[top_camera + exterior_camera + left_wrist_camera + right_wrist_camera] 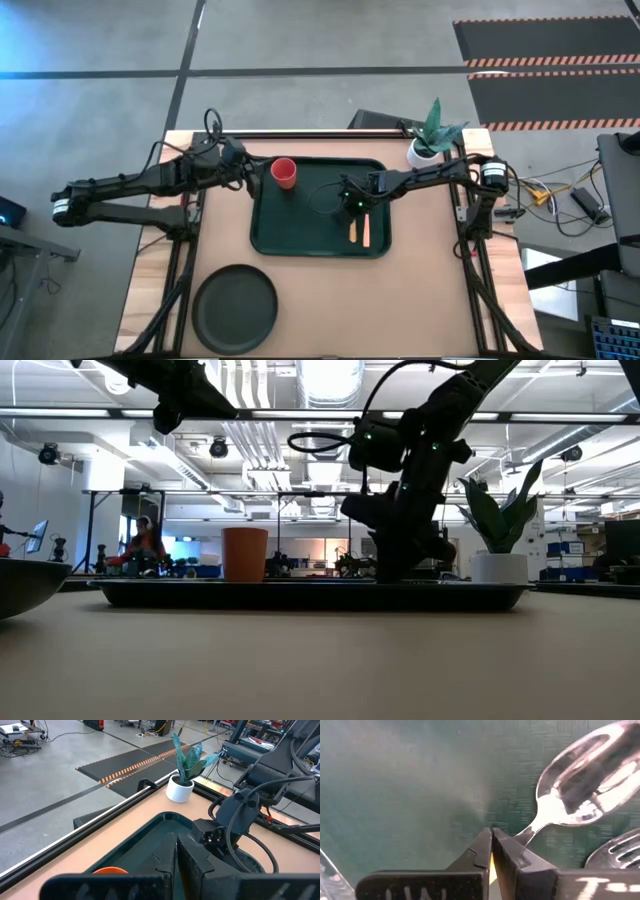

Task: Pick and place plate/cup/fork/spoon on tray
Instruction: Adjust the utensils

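Observation:
The dark green tray (300, 225) lies mid-table. The red cup (284, 172) stands upright in its far left corner. The fork (367, 232) and the spoon (353, 230), both with orange handles, lie side by side on the tray's right part. The dark plate (236, 308) rests on the table, near and left of the tray. My right gripper (352, 206) is down on the tray, shut on the spoon (585, 785). The fork's tines (620, 851) show beside the spoon. My left gripper (248, 172) is shut and empty, raised just left of the cup. My right gripper pinches the spoon's orange handle (491, 866) just behind the neck (527, 834), and only a sliver of it shows in the slit between the two fingers. The fingers point down at the tray from above. The spoon's bowl lies out ahead of the fingertips, low over the tray floor.
A white pot with a green plant (424, 150) stands on the table at the tray's far right corner, close to my right arm. The table's near right part shows bare wood (420, 300). People and equipment show in the room behind.

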`<control>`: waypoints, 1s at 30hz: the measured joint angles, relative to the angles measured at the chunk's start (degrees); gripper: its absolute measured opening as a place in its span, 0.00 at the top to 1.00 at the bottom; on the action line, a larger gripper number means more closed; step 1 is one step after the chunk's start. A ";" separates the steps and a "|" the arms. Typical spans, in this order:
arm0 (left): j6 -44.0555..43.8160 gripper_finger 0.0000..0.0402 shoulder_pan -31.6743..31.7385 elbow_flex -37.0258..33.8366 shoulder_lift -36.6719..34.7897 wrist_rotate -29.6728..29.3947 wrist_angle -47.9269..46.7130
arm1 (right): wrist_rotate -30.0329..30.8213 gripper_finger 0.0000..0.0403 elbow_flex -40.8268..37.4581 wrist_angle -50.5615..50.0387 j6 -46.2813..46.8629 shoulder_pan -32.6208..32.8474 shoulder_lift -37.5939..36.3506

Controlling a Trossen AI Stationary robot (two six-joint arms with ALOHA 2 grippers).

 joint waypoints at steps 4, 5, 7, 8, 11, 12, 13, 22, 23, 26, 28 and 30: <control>0.00 1.00 -0.02 0.00 0.00 0.00 -0.01 | -0.67 0.98 -0.03 -0.07 0.20 0.03 0.00; 0.00 1.00 -0.02 0.00 0.00 0.00 -0.01 | -0.96 0.98 -0.03 -0.05 0.22 0.03 0.00; 0.02 1.00 -0.01 0.00 0.00 0.00 -0.01 | -1.07 0.98 -0.03 -0.05 0.24 0.03 0.00; 0.13 1.00 0.01 0.00 0.00 0.00 -0.01 | -1.07 0.98 -0.03 -0.05 0.24 0.05 0.00; 0.37 1.00 0.01 0.00 0.00 0.00 -0.01 | -0.01 0.98 -0.02 0.03 0.05 0.05 -0.03; 0.39 1.00 -0.01 0.00 0.00 0.00 -0.01 | 1.13 0.98 0.12 -0.12 -0.22 0.03 -0.05; 0.39 1.00 -0.02 0.00 0.00 0.00 -0.01 | 2.00 0.98 0.47 -0.13 -0.54 0.00 -0.07; 0.42 1.00 0.01 0.00 0.00 0.00 -0.01 | 2.22 0.98 3.43 0.58 -5.80 -4.24 -0.07; 0.42 1.00 -0.02 0.00 0.00 0.00 -0.01 | 2.53 0.98 3.45 0.66 -6.18 -4.78 -0.07; 0.42 1.00 0.00 0.00 0.00 0.00 -0.01 | 3.04 0.98 3.40 0.59 -6.60 -6.34 -0.07; 0.42 1.00 0.00 0.00 0.00 0.00 -0.01 | 3.16 0.98 3.31 0.54 -6.80 -7.09 -0.07; 0.42 1.00 -0.02 0.00 0.00 0.00 -0.01 | 3.26 0.98 3.30 0.54 -6.95 -7.58 -0.07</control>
